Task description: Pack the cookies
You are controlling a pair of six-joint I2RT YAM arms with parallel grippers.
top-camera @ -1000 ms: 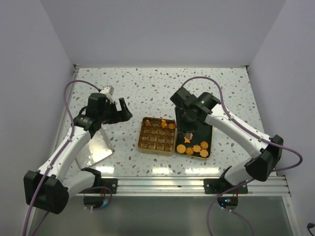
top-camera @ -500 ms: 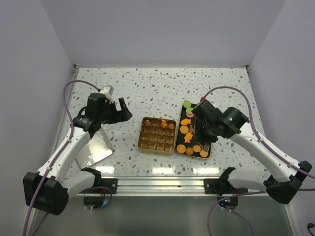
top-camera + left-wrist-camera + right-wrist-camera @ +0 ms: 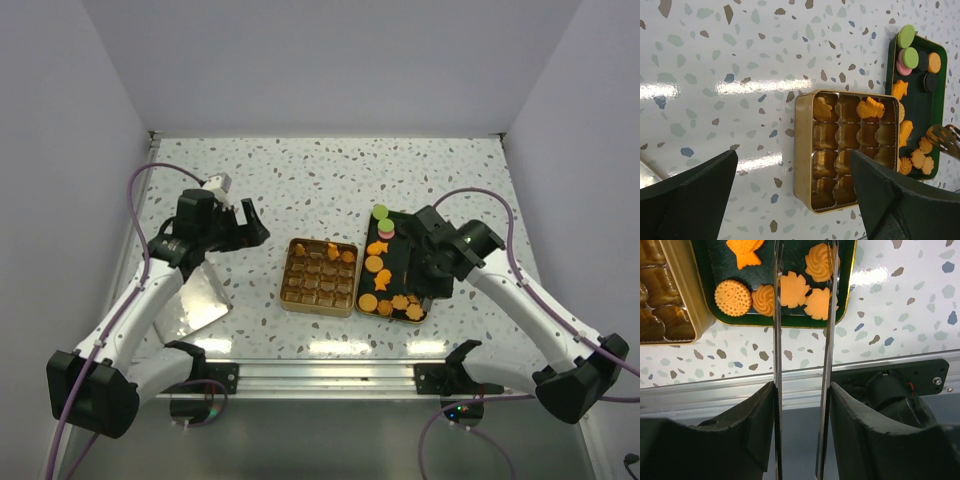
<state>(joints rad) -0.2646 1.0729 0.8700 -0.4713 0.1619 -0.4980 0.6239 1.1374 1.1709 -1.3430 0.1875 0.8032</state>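
Observation:
The cookies (image 3: pixel 385 300) lie in a dark green tray (image 3: pixel 404 242) to the right of a gold tin (image 3: pixel 291 297) with several cups. Three cookies (image 3: pixel 340 254) sit in the tin's far row, also seen in the left wrist view (image 3: pixel 870 107). My right gripper (image 3: pixel 418 285) hovers over the tray's near end. Its thin metal blades (image 3: pixel 778 315) are open and empty, and a leaf-shaped cookie (image 3: pixel 793 289) lies below them. My left gripper (image 3: pixel 243 225) is open and empty, above the table left of the tin (image 3: pixel 803 150).
Green, pink and dark discs (image 3: pixel 382 220) sit at the tray's far end. A silver lid (image 3: pixel 203 298) lies on the table at the left, under the left arm. The metal rail (image 3: pixel 715 390) runs along the table's near edge.
My right arm has swung to the right and drawn back, uncovering the tray's far end; its gripper now sits over the tray's near right part. The left arm has not moved.

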